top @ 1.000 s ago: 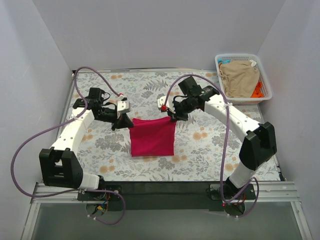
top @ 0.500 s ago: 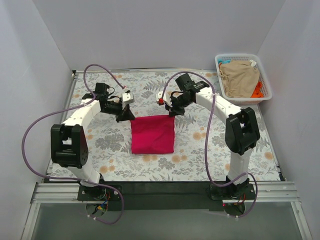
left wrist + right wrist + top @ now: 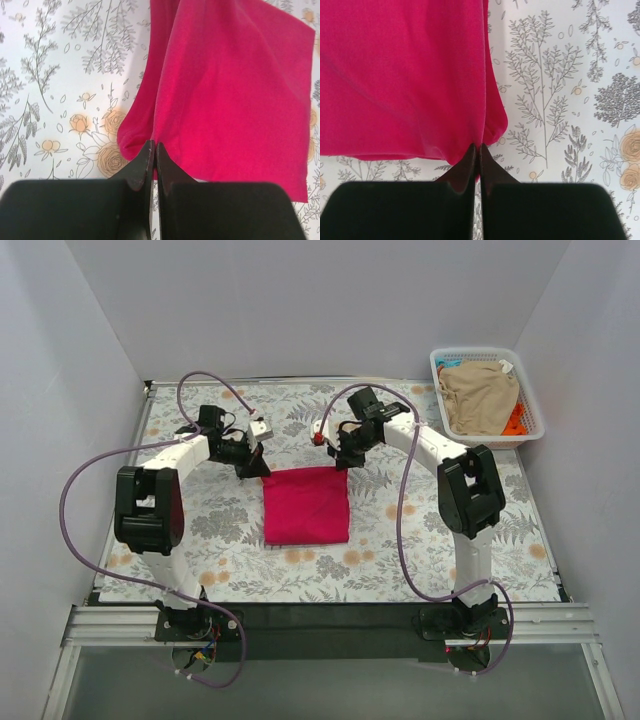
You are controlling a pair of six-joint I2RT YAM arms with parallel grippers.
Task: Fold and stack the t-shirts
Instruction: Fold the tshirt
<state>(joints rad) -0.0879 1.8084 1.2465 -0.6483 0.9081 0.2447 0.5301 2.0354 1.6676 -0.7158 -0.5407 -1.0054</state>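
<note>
Left gripper (image 3: 153, 145) was clenched, fingers pressed flat together w/ a pinch of the crimson-pink t-shirt (image 3: 235, 90) caught at the tips. Right gripper (image 3: 476, 146) was the same: closed tight on a corner of that shirt, cloth spreading away from the tips, w/ a small loose fold beside them.

From the top cam, the left gripper (image 3: 255, 468) sat at the shirt's far-left corner and the right gripper (image 3: 340, 462) at its far-right one. The crimson-pink t-shirt (image 3: 305, 505) lay as a compact, roughly square packet on the floral table cover (image 3: 420, 530), abt mid-table between the arms. The far edge was held a little off the cover.

Step, as I read it: a fold on this shirt was nearly finished, w/ the far edge held taut at both corners. Next move prob. calls for both pincers to let go together and low, then back off w/o dragging the cloth, so the packet stays square.

Containers: one white lattice basket (image 3: 437, 365) stood at the table's far-right corner, well apart from the pink shirt. In it was a crumpled tan-beige t-shirt (image 3: 480, 395) filling most of the space, w/ orange cloth (image 3: 514, 420) showing at the near-right side, partly buried. So at least two more seemed left to fold; task looked early.
</note>
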